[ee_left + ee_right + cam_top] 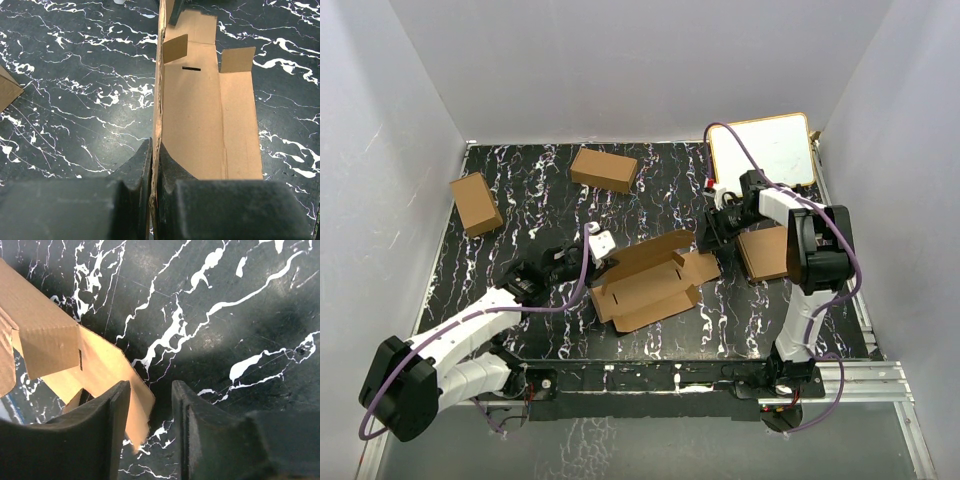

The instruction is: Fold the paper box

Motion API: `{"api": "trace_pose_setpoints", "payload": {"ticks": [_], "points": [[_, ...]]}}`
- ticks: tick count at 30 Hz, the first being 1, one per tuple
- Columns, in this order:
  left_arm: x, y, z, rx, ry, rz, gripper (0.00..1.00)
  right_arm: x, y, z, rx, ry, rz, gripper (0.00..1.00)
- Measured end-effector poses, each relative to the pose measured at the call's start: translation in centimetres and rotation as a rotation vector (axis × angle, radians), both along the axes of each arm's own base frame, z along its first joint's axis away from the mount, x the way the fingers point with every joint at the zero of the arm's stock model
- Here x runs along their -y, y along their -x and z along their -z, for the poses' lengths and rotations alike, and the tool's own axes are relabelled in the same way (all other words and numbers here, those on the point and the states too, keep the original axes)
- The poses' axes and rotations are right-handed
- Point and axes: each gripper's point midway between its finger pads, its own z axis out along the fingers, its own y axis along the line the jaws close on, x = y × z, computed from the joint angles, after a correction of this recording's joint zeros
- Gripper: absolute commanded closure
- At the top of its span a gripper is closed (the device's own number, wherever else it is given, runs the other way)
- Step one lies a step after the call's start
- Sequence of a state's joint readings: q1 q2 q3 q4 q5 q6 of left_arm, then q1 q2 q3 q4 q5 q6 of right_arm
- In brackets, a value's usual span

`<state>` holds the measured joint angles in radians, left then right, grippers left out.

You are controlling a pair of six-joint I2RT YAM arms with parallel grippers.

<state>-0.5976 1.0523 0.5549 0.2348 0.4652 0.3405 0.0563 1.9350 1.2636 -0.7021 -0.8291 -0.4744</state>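
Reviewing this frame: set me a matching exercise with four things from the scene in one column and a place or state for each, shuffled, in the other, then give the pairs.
Things:
1. left hand
2. right hand
3. paper box
4. white board

Places and states:
A. at the far right corner of the table
B. open, beside the box's end flap
C. shut on the box's upright wall
D. half-folded, mid-table

Pairs: 1-C, 2-B, 3-D, 4-A
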Motion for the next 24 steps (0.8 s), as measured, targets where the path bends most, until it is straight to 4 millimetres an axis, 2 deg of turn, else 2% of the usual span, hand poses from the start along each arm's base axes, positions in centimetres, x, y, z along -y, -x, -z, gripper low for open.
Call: {"api": "trace_pose_setpoints", "payload": {"ticks": [1, 2, 11, 13, 16, 19, 21, 24], "points": [[0.0, 0.0, 0.0, 0.001, 0.000, 0.000, 1.00, 0.0, 0.0, 0.2, -0.009, 0.002, -0.005, 0.88], [0.0, 0.0, 0.0, 0.000, 0.000, 0.000, 1.00, 0.1, 0.0, 0.3, -0.015, 0.003, -0.013, 0.92], [0.0, 0.0, -0.2, 0.002, 0.004, -0.003, 1.00, -0.6, 1.2, -1.0, -0.039, -0.054, -0.070, 0.92], [0.0, -0.1, -0.5, 0.008, -0.001, 0.000, 1.00, -0.8, 0.9, -2.1, 0.007, -0.064, -0.072, 0.92], [0.2, -0.8, -2.1, 0.050, -0.017, 0.006, 1.00, -1.1, -0.7, -5.5, 0.169, -0.084, -0.064, 0.92], [0.5, -2.3, -5.2, 0.134, -0.030, 0.006, 1.00, -1.6, -2.1, -9.7, 0.386, -0.115, -0.053, 0.92], [0.6, -3.1, -6.8, 0.185, -0.038, 0.001, 1.00, -2.1, -2.4, -11.5, 0.523, -0.137, -0.046, 0.92], [0.6, -3.7, -7.5, 0.216, -0.060, -0.002, 1.00, -3.3, -1.4, -12.1, 0.686, -0.180, -0.047, 0.92]]}}
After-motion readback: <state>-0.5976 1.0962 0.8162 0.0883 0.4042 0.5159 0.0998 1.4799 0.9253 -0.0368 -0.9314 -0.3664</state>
